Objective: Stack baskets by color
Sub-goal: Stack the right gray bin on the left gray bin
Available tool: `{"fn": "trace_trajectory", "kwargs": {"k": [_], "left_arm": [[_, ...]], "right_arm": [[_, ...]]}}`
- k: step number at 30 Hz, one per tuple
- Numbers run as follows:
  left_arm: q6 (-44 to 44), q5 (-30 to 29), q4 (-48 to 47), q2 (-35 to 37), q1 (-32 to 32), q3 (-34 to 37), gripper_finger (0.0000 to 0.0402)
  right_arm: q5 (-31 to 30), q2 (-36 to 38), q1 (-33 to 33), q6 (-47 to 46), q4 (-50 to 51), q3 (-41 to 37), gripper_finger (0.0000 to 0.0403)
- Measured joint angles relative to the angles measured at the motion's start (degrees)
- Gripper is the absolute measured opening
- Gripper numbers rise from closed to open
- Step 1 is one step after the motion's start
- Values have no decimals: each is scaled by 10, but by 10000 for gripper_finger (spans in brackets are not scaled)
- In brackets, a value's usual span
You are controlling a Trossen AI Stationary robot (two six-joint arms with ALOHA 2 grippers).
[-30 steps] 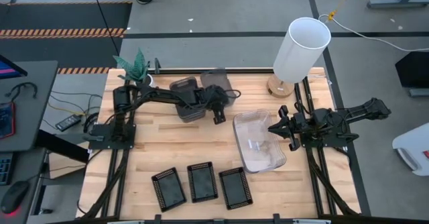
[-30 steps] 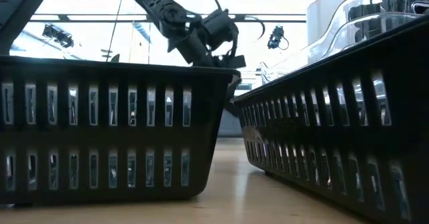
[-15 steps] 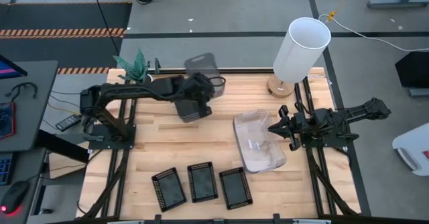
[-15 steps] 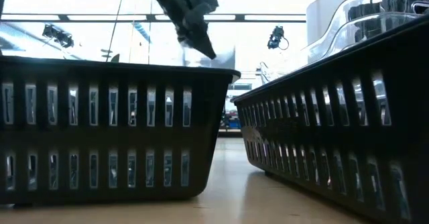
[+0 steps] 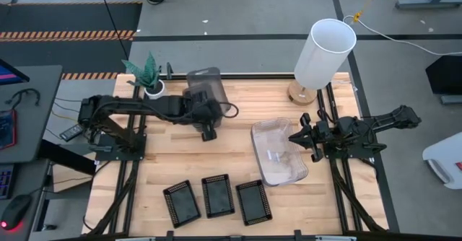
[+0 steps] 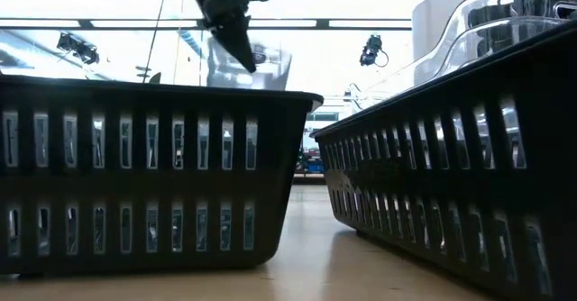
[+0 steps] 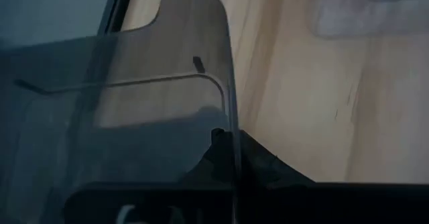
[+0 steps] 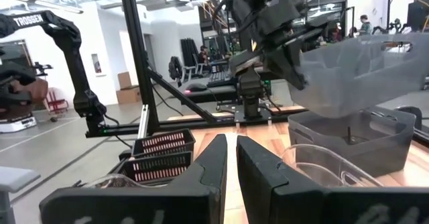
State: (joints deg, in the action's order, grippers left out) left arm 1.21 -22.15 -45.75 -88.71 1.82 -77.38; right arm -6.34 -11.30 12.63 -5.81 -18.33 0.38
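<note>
My left gripper (image 8: 285,60) is shut on a smoky-grey basket (image 5: 204,86) and holds it in the air at the table's far middle. Under it, another grey basket (image 8: 355,137) stands on the table, mostly hidden by the arm in the high view. Clear baskets (image 5: 278,151) sit nested right of centre. Three black mesh baskets (image 5: 216,195) lie in a row near the front edge. My right gripper (image 5: 307,136) waits beside the clear baskets, its fingers (image 8: 214,167) almost together with nothing between them. My left gripper pinches the near end wall (image 7: 231,110) of the grey basket at its rim, one finger inside and one outside. The fingers come slanting down from above. The basket is lifted clear, slightly tilted, and reaches from the fingers toward the table's far edge.
A tall white cylinder (image 5: 325,53) stands at the far right and a small potted plant (image 5: 148,71) at the far left. Bare wood lies between the grey baskets and the black mesh row. In the low view the black baskets (image 6: 153,175) fill the foreground.
My left gripper has risen and drawn back toward the table's left edge, taking the grey basket with it. The basket has left the table beside the other grey basket, is lifted clear, and now hangs over that other basket.
</note>
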Motion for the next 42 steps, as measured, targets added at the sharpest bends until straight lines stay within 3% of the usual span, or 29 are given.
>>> {"fn": "trace_trajectory", "kwargs": {"k": [7,15,19,36,42], "left_arm": [[12,-37,-16,11,-21,28,2],[20,-39,126,60,-16,162,2],[27,-31,133,72,-8,192,2],[52,67,168,81,6,227,5],[57,70,166,80,6,227,25]], "right_arm": [[0,-1,0,0,0,0,41],[0,-1,0,0,0,0,41],[0,-1,0,0,1,0,41],[0,-1,0,0,0,0,41],[0,-1,0,0,0,0,41]]}}
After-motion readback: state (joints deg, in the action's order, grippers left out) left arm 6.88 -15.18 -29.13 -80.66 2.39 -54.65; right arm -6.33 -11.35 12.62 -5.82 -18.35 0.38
